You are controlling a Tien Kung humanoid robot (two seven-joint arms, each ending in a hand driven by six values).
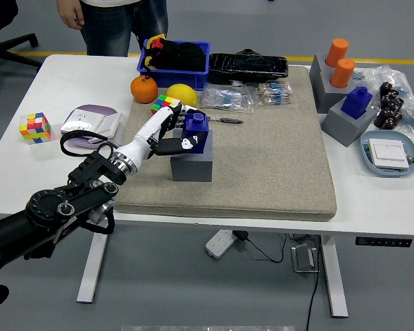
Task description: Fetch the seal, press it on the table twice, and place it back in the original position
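Observation:
A blue seal (197, 129) stands in a grey block holder (192, 163) on the beige mat (262, 152). My left hand (176, 132) reaches in from the lower left; its white fingers are curled around the seal's left side and front. The seal's base sits in the top of the holder. A second blue seal (359, 100) stands in another grey holder (346, 123) at the right. My right arm is out of view.
Behind the hand lie a Rubik's cube (164, 104), an orange (143, 88), a lemon (181, 93) and a blue bin (175, 56). Two orange cylinders (341, 63) stand at the back right. A person (114, 21) stands at the far side.

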